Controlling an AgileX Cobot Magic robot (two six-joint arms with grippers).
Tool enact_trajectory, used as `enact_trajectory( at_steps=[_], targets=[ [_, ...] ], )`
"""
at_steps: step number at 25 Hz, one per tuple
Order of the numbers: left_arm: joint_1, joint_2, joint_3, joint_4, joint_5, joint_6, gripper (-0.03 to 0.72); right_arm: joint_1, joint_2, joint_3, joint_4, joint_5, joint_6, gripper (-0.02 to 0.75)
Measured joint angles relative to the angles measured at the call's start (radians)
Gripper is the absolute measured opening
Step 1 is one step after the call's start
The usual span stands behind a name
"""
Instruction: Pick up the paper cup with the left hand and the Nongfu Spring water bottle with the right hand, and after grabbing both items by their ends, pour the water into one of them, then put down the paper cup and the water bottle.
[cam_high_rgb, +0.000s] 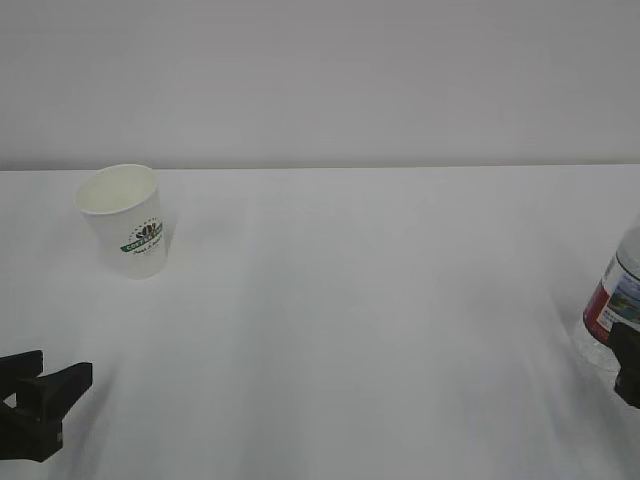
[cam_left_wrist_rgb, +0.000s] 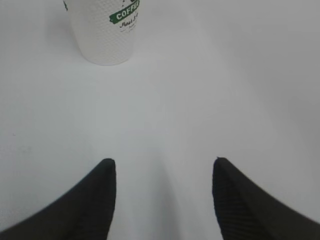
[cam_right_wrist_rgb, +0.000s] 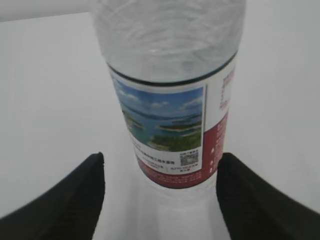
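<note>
**Ana:** White surface (cam_high_rgb: 360, 330), pale wall behind, nothing else around. Where does each thing sit against the fingers?

**Ben:** The cup (cam_high_rgb: 128, 218) stands upright ahead of the left hand (cam_left_wrist_rgb: 162, 200), a little to the left of the gap and well apart from the tips. Those fingers (cam_left_wrist_rgb: 95, 200) are spread wide and hold nothing. The bottle (cam_right_wrist_rgb: 170, 95) stands upright right at the gap of the right hand (cam_right_wrist_rgb: 160, 200), its label just ahead of the tips, one finger on each side. Also spread wide; I see no contact yet.

**Ana:** How will the cup handle?

**Ben:** Light and thin-walled, I'd guess, so it should crush under a hard squeeze. Its taper means fingers could slide upward (the textured wall may help). I'd close gently on the lower wall, near the base, leaving the mouth free.

**Ana:** And the bottle?

**Ben:** Heavier if full, with soft ribbed plastic that gives and a smooth label that may be slippery. Taking it low, at the label band, looks sensible; too much squeeze could push water (cam_right_wrist_rgb: 165, 35) out.

**Ana:** Contents?

**Ben:** The cup's cream inside looks empty in the exterior view. The bottle seems to hold clear liquid, though I can't judge the level, and its neck is out of every view, so cap on or off is unknown.
</note>
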Motion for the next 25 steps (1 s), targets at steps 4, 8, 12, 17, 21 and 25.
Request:
enact_trajectory(
  at_steps=[4, 8, 12, 17, 21, 25],
  targets=[
    [0.0, 0.0, 0.0, 0.0, 0.0, 0.0, 0.444, 0.0, 0.0, 0.0, 0.006, 0.0, -0.011, 0.605],
    [0.0, 0.0, 0.0, 0.0, 0.0, 0.0, 0.444, 0.0, 0.0, 0.0, 0.004, -0.002, -0.048, 0.624],
    [0.0, 0.0, 0.0, 0.0, 0.0, 0.0, 0.444, 0.0, 0.0, 0.0, 0.002, -0.002, -0.088, 0.627],
    [0.0, 0.0, 0.0, 0.0, 0.0, 0.0, 0.444, 0.0, 0.0, 0.0, 0.006, -0.002, -0.101, 0.627],
    [0.0, 0.0, 0.0, 0.0, 0.0, -0.001, 0.444, 0.0, 0.0, 0.0, 0.03, -0.002, -0.102, 0.627],
    [0.0, 0.0, 0.0, 0.0, 0.0, -0.001, 0.444, 0.0, 0.0, -0.007, 0.048, -0.002, -0.102, 0.627]
  ],
)
